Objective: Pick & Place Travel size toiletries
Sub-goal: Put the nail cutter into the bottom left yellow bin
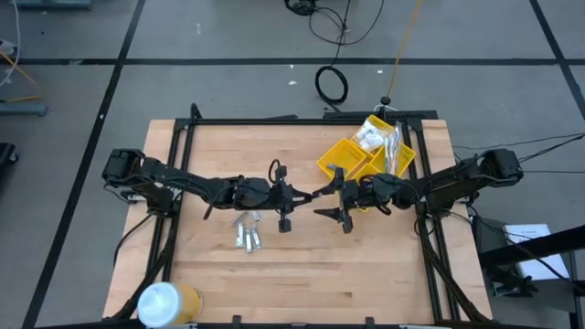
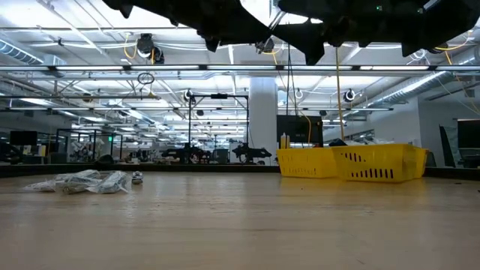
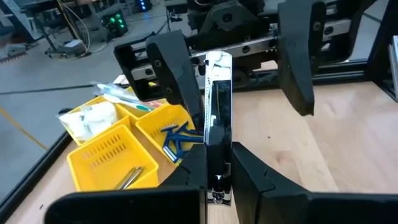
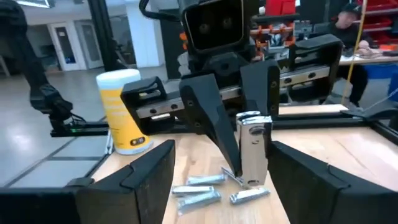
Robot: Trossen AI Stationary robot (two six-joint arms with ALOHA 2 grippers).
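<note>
My left gripper point(image 3: 217, 167) point(image 1: 297, 196) is above the table's middle, shut on a small silvery nail clipper that sticks out toward the right arm. My right gripper point(image 4: 227, 185) point(image 1: 335, 199) faces it, open. Its two fingers point(image 3: 169, 70) stand wide on either side of the clipper's free end without touching it. More silvery nail clippers in clear packets point(image 1: 247, 230) point(image 4: 202, 190) lie flat on the wood below and left of the grippers, seen as a low heap point(image 2: 82, 181) in the low view. My left gripper pinches the silvery nail clipper between its two fingers at the clipper's end nearest the wrist point(image 3: 217, 177). The fingers come level from the table's left and lie along the clipper. The clipper is lifted clear of the table, its free end point(image 4: 252, 127) pointing toward the right gripper.
A yellow compartmented bin point(image 1: 340, 157) point(image 3: 102, 163) point(image 2: 352, 162) sits at the far right of the table, holding blue razors, white packets, toothbrushes and nail clippers. A white-and-yellow cylinder point(image 1: 164, 302) point(image 4: 121, 109) stands at the near left corner. A person point(image 4: 348, 25) sits beyond the table.
</note>
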